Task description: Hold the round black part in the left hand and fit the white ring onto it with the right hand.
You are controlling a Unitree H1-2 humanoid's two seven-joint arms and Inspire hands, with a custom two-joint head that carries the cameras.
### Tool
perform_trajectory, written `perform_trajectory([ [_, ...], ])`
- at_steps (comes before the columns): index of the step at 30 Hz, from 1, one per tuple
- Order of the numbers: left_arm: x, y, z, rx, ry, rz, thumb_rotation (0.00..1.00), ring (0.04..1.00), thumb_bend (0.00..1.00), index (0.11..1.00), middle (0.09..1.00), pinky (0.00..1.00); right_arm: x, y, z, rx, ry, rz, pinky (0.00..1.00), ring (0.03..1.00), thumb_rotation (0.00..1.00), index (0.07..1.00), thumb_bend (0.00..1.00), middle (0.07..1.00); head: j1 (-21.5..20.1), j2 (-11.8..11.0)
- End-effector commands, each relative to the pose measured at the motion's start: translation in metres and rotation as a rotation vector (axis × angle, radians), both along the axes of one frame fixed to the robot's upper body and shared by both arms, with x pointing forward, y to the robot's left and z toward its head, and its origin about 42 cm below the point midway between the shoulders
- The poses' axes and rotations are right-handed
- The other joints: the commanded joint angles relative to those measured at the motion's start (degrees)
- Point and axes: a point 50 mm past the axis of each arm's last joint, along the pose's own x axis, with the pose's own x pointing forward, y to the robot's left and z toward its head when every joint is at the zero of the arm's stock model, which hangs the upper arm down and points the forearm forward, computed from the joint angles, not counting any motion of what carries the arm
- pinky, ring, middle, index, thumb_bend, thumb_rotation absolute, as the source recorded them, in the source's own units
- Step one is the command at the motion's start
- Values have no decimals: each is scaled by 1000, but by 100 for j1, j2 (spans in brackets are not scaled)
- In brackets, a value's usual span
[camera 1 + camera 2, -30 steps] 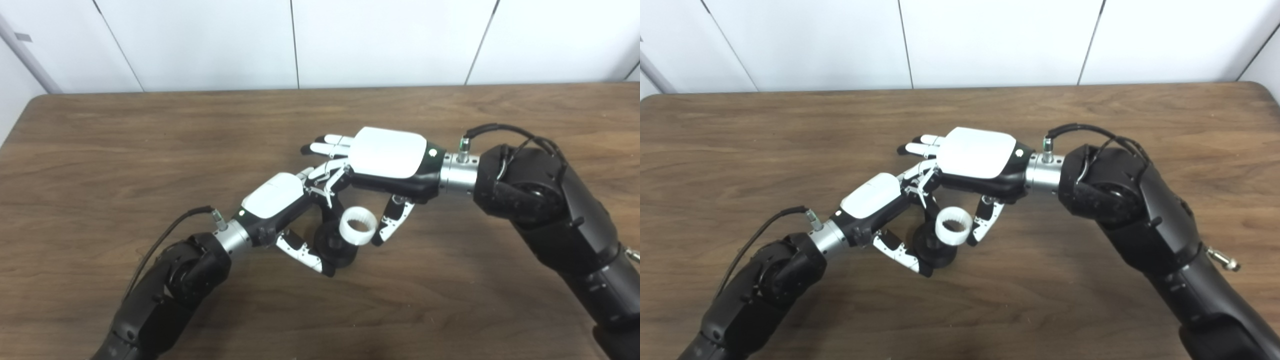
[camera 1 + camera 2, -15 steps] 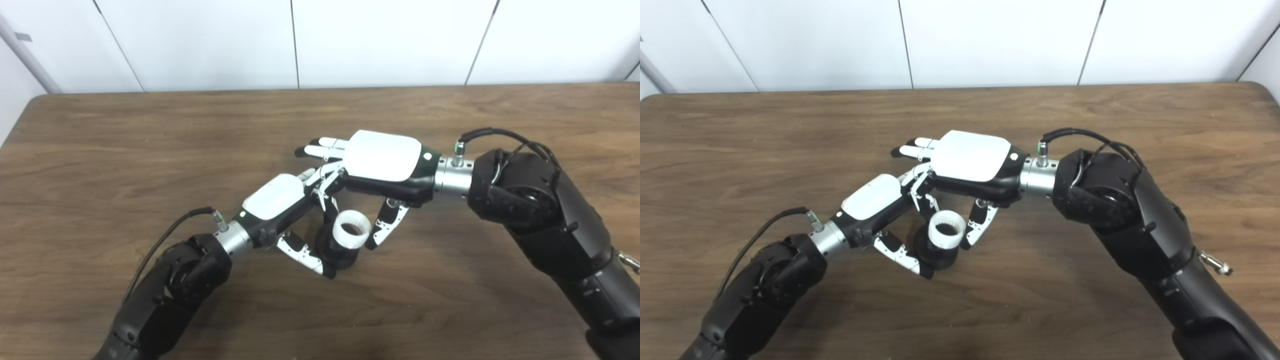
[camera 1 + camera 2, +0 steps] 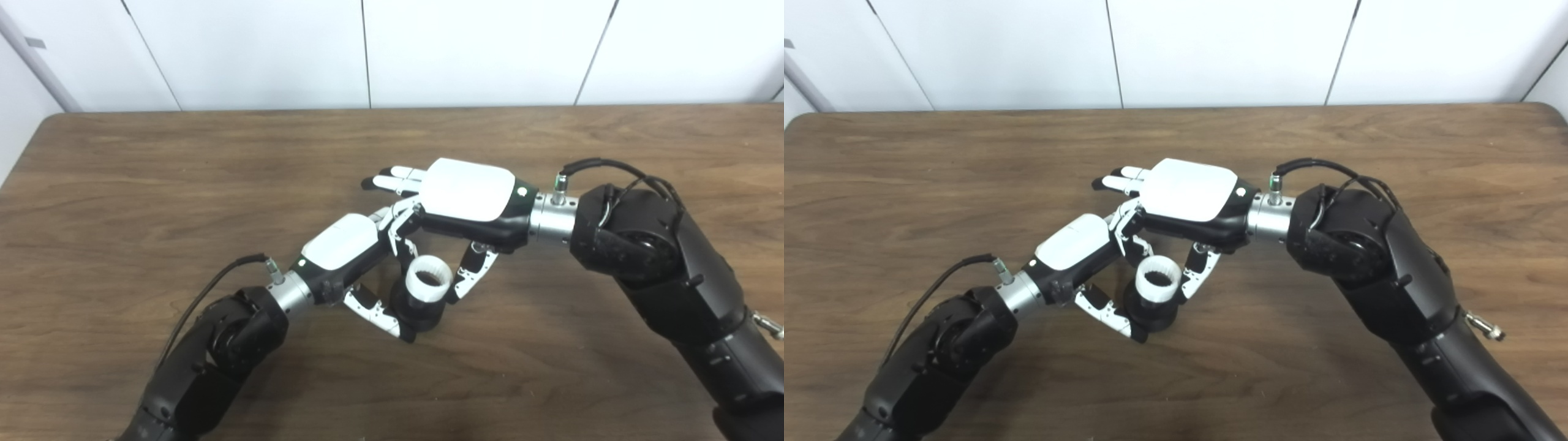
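1. Gripping the round black part (image 3: 420, 311) just above the table (image 3: 184, 184), the left hand (image 3: 343, 248) is curling its fingers around it.
2. The right hand (image 3: 468, 196) is pinching the white ring (image 3: 429, 278) between thumb and fingers.
3. The ring is sitting atop the black part; full seating cannot be confirmed.
4. Remaining, by judgement: pressing home and releasing.
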Motion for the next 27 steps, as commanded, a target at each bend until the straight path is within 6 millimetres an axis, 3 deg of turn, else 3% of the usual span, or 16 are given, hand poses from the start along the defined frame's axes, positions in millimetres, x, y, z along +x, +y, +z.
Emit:
perform_trajectory([
  [1,-3,-4,3,-5,-8,-34,59,915,524,481,679,1000,2,3,22,51,-79,14,1000,1000,143,482,525,884,-19,4],
  [12,-3,-3,1,-12,0,-34,59,916,524,482,686,1000,-1,-2,37,59,-119,4,1000,1000,142,483,525,895,-81,-6],
  [27,-2,-2,1,-9,-7,-37,61,915,524,481,682,1000,-4,-3,39,56,-121,0,1000,1000,143,482,525,902,-86,-42],
])
